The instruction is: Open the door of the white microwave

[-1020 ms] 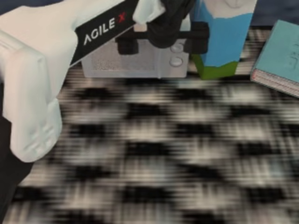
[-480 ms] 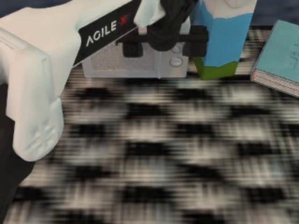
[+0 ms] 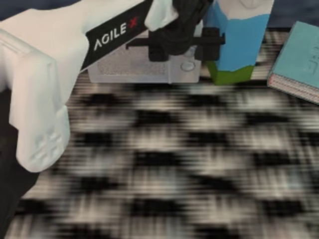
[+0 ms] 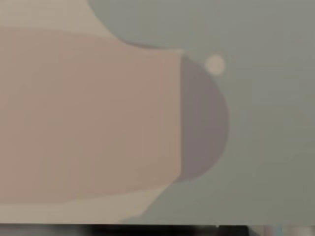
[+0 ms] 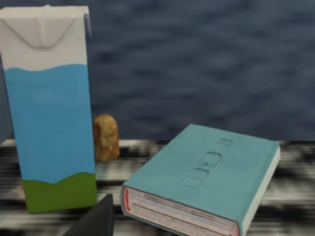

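The white microwave (image 3: 193, 75) stands at the table's back, left of centre, with one round knob (image 3: 188, 65) showing. Its door (image 3: 124, 67), with the grey mesh window, lies flush with the front and is shut. My left arm reaches over it from the left. My left gripper (image 3: 184, 47) hangs open above the front, over the handle strip (image 3: 170, 69) and the knobs, with one finger (image 3: 157, 51) on the door side and the other near the carton. The left wrist view shows only beige and grey surfaces close up. My right gripper (image 5: 96, 220) shows only as a dark wedge, away from the microwave.
A tall blue-white-green carton (image 3: 237, 35) stands right beside the microwave, close to the left gripper. A teal book (image 3: 299, 55) lies at the back right. A small brown lump (image 5: 106, 137) sits behind the carton. A black-and-white checked cloth (image 3: 174, 159) covers the table.
My left arm has shifted a little to the right over the microwave. The finger on the door side has moved right, so the gap between the fingers is narrower.
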